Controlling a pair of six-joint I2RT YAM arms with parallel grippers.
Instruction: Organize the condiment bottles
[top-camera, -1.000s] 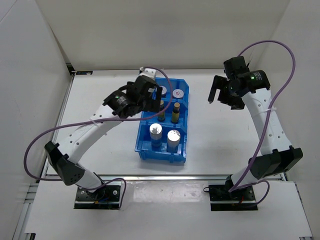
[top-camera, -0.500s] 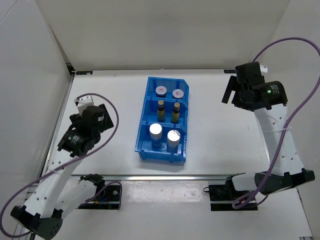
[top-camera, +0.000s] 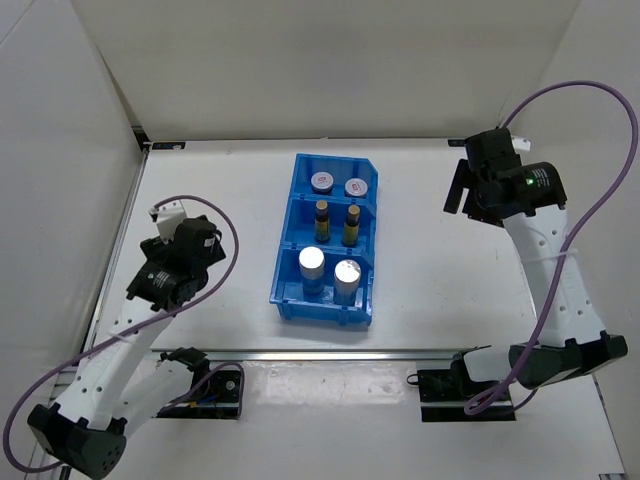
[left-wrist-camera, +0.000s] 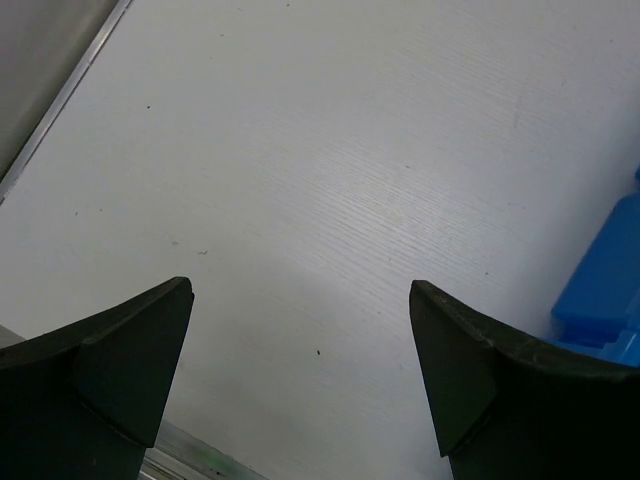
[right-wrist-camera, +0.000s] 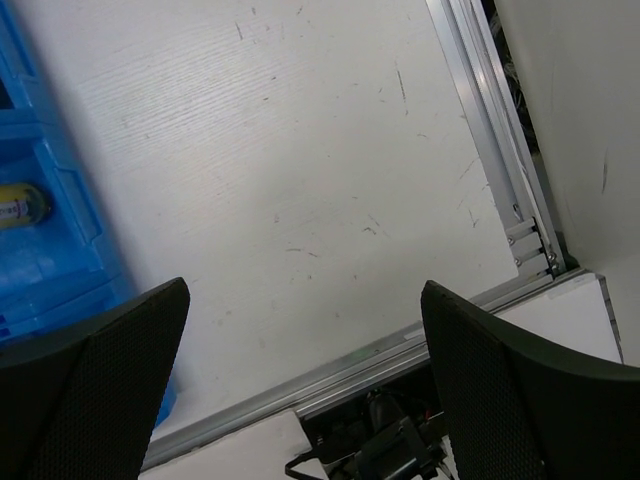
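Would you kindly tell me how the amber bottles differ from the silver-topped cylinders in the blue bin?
The amber bottles are slim with small tan caps; the silver-topped cylinders are wider, with broad shiny tops. The amber bottles sit in the middle compartment of the blue bin, the silver-topped cylinders in the compartment nearest the arms. Both pairs stand upright, side by side.

white-lidded jars (top-camera: 322, 181): 2 | amber tan-capped bottles (top-camera: 322, 215): 2 | silver-topped cylinders (top-camera: 347, 272): 2 | blue bin (top-camera: 322, 311): 1, with 3 compartments | robot arms (top-camera: 552, 272): 2
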